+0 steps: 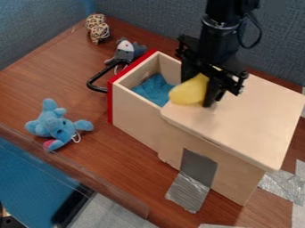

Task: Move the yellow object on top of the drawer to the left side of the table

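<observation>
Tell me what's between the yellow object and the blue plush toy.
In the camera view, the open drawer, with blue cloth inside and a red front, then a stretch of brown tabletop.

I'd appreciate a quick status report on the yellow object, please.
Gripper closed on yellow object, at cabinet top's drawer-side edge. Open drawer and blue plush toy at view's left, possibly in the way.

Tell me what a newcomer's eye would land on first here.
Probably the bright yellow object, between the fingers of the black tool, by the edge of the wooden top next to the open drawer. Next, the drawer's red front and the blue cloth inside it. Then the blue plush toy, lying on the table beyond that red front.
</observation>
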Available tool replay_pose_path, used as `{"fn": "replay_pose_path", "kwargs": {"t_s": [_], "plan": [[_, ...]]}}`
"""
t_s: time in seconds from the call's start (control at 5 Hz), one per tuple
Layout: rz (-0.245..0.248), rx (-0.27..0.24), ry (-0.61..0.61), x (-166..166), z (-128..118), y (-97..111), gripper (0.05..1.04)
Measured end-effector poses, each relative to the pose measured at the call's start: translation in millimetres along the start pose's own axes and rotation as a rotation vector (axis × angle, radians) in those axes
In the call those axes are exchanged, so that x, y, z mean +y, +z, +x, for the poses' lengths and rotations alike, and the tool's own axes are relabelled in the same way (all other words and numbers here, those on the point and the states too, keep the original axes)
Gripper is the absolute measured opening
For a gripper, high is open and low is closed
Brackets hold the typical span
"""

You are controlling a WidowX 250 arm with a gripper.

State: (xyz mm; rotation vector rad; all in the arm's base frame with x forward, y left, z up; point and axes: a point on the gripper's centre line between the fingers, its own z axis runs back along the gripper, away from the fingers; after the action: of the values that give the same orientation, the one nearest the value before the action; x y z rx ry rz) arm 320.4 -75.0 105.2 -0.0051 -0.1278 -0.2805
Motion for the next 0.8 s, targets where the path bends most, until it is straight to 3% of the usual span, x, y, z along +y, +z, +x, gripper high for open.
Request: {"fn": "replay_pose_path", "kwargs": {"t_s": [0.4,0.6,0.8], "plan": [[-0.034,-0.067,0.16,75.1,-18.0,35.6,0.567],[-0.009,-0.089,0.229,119.1,-35.3,40.6,0.567],[0.053,-0.091,0.294,163.2,-55.5,40.1,0.567]]}}
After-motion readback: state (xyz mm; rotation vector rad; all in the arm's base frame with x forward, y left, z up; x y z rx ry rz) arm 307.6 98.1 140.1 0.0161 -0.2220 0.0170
